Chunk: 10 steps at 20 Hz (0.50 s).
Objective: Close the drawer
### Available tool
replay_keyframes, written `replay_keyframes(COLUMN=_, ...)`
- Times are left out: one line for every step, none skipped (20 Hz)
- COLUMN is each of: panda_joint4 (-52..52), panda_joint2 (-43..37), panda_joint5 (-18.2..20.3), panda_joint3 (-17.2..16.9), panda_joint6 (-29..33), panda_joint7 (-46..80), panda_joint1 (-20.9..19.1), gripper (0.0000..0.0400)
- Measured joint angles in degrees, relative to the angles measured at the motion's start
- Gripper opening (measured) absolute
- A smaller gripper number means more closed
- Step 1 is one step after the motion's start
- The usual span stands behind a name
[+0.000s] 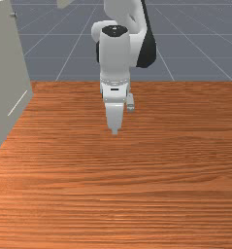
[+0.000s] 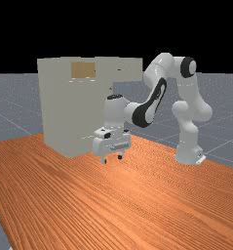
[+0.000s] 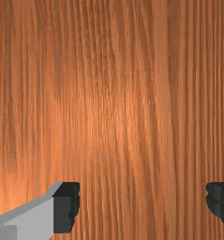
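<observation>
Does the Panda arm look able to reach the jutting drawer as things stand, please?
Probably yes: I see nothing in the way between the gripper and the drawer, though the gripper hangs lower and would likely have to rise first.

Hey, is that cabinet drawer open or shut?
Open: the drawer juts out from the upper part of the cabinet, toward the far view's right.

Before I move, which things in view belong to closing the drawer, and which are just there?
For the job:
- drawer, seemingly the box jutting from the cabinet toward the far view's right
- cabinet it should slide into
- gripper, open, likely the pusher

Just there:
- wooden table, under the cabinet and gripper
- grey floor, beyond the table
</observation>
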Motion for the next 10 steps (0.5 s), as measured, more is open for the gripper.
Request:
replay_keyframes(panda_joint4=-0.29, panda_joint2=-0.05, panda_joint5=-0.97, panda_joint3=-0.59, panda_joint6=-0.70, panda_joint7=0.45, panda_joint1=0.21, gripper=0.0249)
replay_keyframes(panda_joint4=-0.86, panda_joint2=-0.20, panda_joint5=-1.42, panda_joint3=-1.27, panda_joint6=-1.30, panda_joint7=1.78, panda_joint1=0.24, gripper=0.0308)
replay_keyframes(panda_joint4=-1.21, panda_joint2=-0.32, panda_joint5=-1.65, panda_joint3=-1.74, panda_joint6=-1.69, panda_joint7=2.57, panda_joint1=0.12, gripper=0.0344)
replay_keyframes(panda_joint4=-1.39, panda_joint2=-0.41, panda_joint5=-1.79, panda_joint3=-2.03, panda_joint6=-1.92, panda_joint7=3.03, panda_joint1=0.02, gripper=0.0366)
replay_keyframes(panda_joint4=-10.77, panda_joint2=-8.23, panda_joint5=-2.87, panda_joint3=-3.62, panda_joint6=-4.58, panda_joint7=15.41, panda_joint1=0.63, gripper=0.0225)
replay_keyframes(panda_joint4=-15.76, panda_joint2=-15.40, panda_joint5=-2.94, panda_joint3=-4.87, panda_joint6=-7.73, panda_joint7=27.51, panda_joint1=0.54, gripper=0.0138)
replay_keyframes(panda_joint4=-18.17, panda_joint2=-19.80, panda_joint5=-2.51, panda_joint3=-5.63, panda_joint6=-9.98, panda_joint7=39.78, panda_joint1=0.10, gripper=0.0085)
replay_keyframes(panda_joint4=-19.54, panda_joint2=-22.17, panda_joint5=-1.72, panda_joint3=-6.02, panda_joint6=-11.56, panda_joint7=52.19, panda_joint1=-0.40, gripper=0.0052)
replay_keyframes(panda_joint4=-20.23, panda_joint2=-23.23, panda_joint5=-0.63, panda_joint3=-6.21, panda_joint6=-12.83, panda_joint7=64.58, panda_joint1=-0.83, gripper=0.0032)
replay_keyframes(panda_joint4=-20.57, panda_joint2=-23.65, panda_joint5=0.57, panda_joint3=-6.33, panda_joint6=-13.81, panda_joint7=74.67, panda_joint1=-1.19, gripper=0.0020)
